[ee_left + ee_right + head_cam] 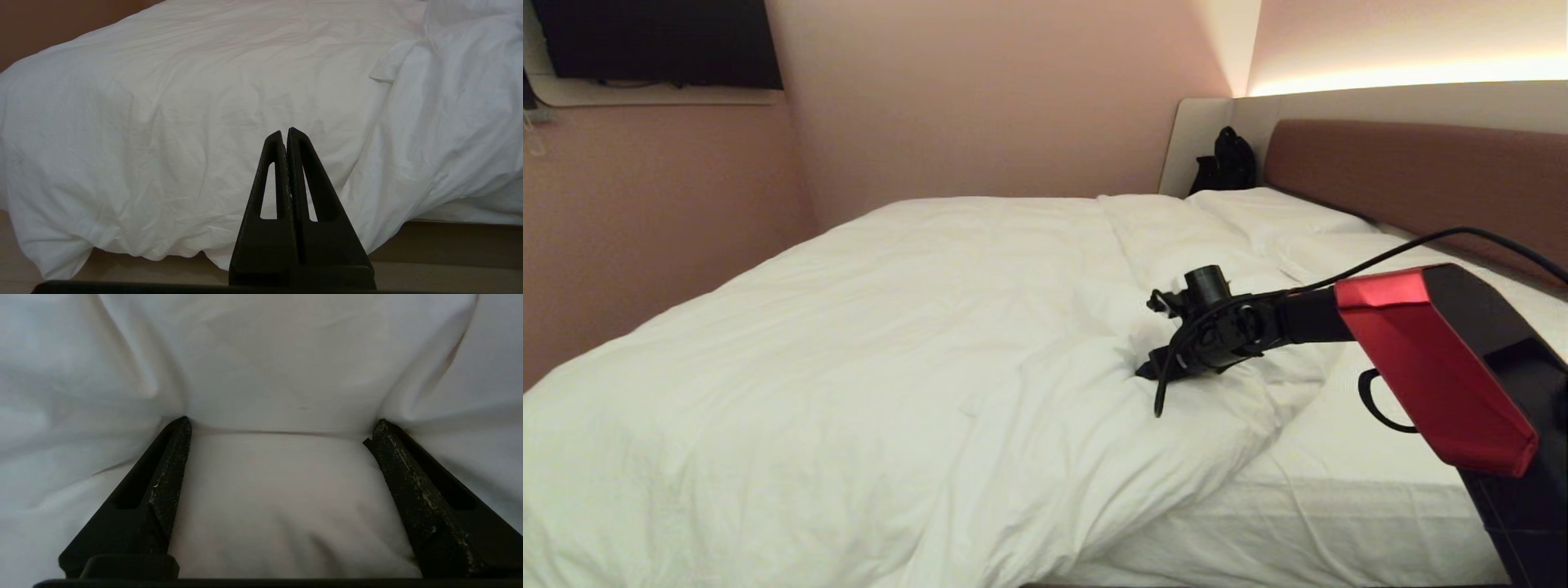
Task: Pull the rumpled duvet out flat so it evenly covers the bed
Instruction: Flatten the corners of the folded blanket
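The puffy white duvet (890,327) lies rumpled over the left and middle of the bed (1339,506). Its near right corner is folded back, so a strip of white sheet shows there. My right gripper (1147,369) reaches in from the right and presses down into the duvet near that folded edge. In the right wrist view the right gripper (282,426) is open, its fingers wide apart and sunk in the duvet (286,355), with a bulge of fabric between them. My left gripper (286,132) is shut and empty, held low in front of the duvet (184,102) hanging over the bed's side.
A brown padded headboard (1421,180) runs along the right, with white pillows (1274,208) before it and a black bag (1223,163) in the far corner. Pink walls close the left and far sides. A dark screen (654,41) hangs at top left. Wooden floor (449,245) shows under the bed edge.
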